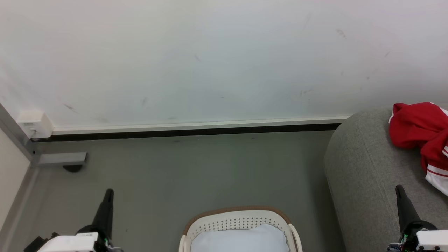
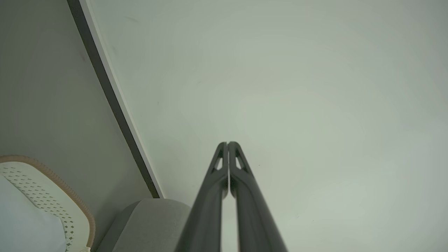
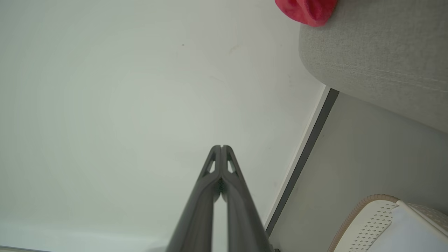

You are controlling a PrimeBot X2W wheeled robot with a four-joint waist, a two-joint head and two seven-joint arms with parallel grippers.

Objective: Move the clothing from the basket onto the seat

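As clothing (image 1: 416, 129) is seen on the seat (image 1: 364, 175) at three o'clock, left pincer (image 1: 109, 191) and right pincer (image 1: 398, 187), pressed together, are judged due a basket (image 1: 238, 210) check.

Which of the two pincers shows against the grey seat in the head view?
The right pincer, at lower right: it overlaps the seat, near the red clothing. The left pincer shows against the floor.

Grey floor (image 1: 182, 175) — basket (image 1: 238, 220), seat (image 1: 360, 175)

Soft red clothing (image 1: 418, 127) on the matt woven seat (image 1: 364, 175); perforated plastic basket (image 1: 238, 220).
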